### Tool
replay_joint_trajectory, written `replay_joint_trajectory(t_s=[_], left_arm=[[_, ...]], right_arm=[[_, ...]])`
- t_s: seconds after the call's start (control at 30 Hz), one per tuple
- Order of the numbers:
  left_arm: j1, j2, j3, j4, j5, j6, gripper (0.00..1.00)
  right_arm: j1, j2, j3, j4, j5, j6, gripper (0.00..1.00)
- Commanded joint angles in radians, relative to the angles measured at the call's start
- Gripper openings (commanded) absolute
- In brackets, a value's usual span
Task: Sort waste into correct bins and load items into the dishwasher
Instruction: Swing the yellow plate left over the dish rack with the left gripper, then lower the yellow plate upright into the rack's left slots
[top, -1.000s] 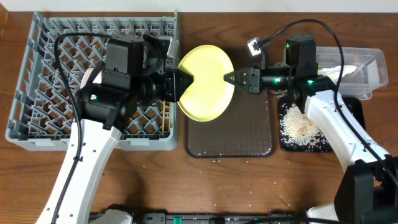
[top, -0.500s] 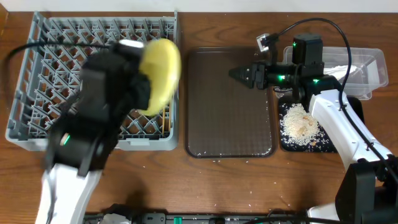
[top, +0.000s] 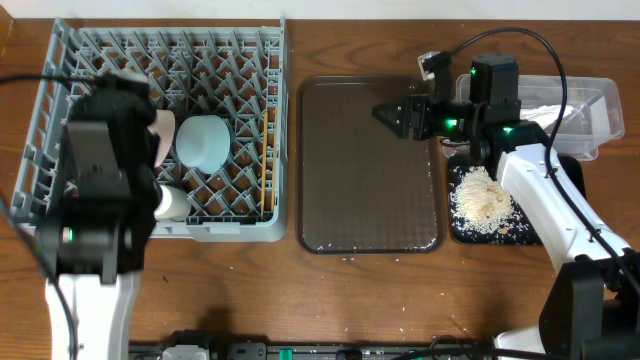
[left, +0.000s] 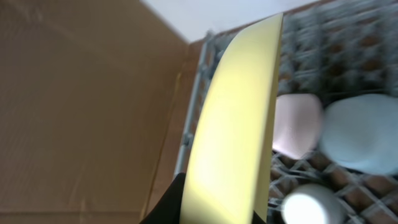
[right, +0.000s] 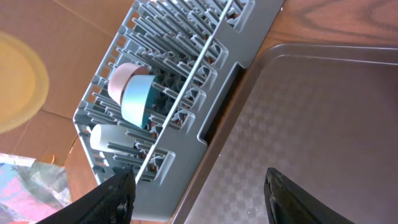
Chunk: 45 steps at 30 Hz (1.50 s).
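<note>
left end effector (left: 216, 213) is pinching the yellow plate (left: 239, 118) at its lower rim; two dark fingers show, one on each side of the plate, at the bottom of the left wrist view

plate stands on edge, tilted, above the far left side of the dish rack (top: 120, 45). Overhead doesn't show it, the left arm (top: 100, 200) covers that spot. Right wrist view catches it as a blurred yellow disc past the rack's far edge

in the rack: pale pink bowl (top: 162, 135) and light blue bowl (top: 205, 140) side by side and touching, both on edge; white cup (top: 170, 203) near them, toward the front wall. Thin wooden sticks along the rack's right side look like chopsticks (top: 265, 165), too small to be sure

right end effector (right: 205, 198) has its fingers spread with nothing between them, hovering above the top right of the brown tray (top: 370, 170), which sits on the table (top: 300, 300) just beside the rack

right of the brown tray: black tray (top: 524, 236) carries a pile of rice crumbs (top: 485, 200); clear tub (top: 600, 90) behind it holds crumpled white paper (top: 550, 110). A few loose crumbs lie on the table by the brown tray's front edge
</note>
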Motion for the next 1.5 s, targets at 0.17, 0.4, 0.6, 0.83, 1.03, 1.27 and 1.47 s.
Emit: replay_joint_trajectory(t_s=[0.17, 0.4, 0.6, 0.83, 1.03, 1.27, 1.47], left_arm=[[0.158, 0.222, -0.007, 0.091, 0.073, 0.066, 0.08], [0.163, 0.391, -0.007, 0.132, 0.079, 0.154, 0.08], [0.164, 0.505, -0.007, 0.142, 0.079, 0.165, 0.08], [0.165, 0.526, -0.006, 0.147, 0.089, 0.161, 0.17], [0.165, 0.526, -0.006, 0.169, 0.039, 0.161, 0.19], [0.167, 0.518, -0.006, 0.227, -0.038, 0.161, 0.13], [0.187, 0.530, -0.007, 0.225, 0.031, 0.161, 0.13]], right_arm=[[0.000, -0.021, 0.002, -0.032, 0.002, -0.004, 0.64], [0.000, -0.021, 0.002, -0.039, 0.002, -0.004, 0.65], [0.000, -0.021, 0.002, -0.066, 0.003, -0.004, 0.65], [0.000, -0.021, 0.002, -0.074, 0.003, -0.005, 0.65], [0.000, -0.021, 0.002, -0.078, 0.002, -0.004, 0.65], [0.014, -0.021, 0.002, -0.086, 0.022, -0.005, 0.65], [0.019, -0.021, 0.002, -0.087, 0.048, -0.005, 0.66]])
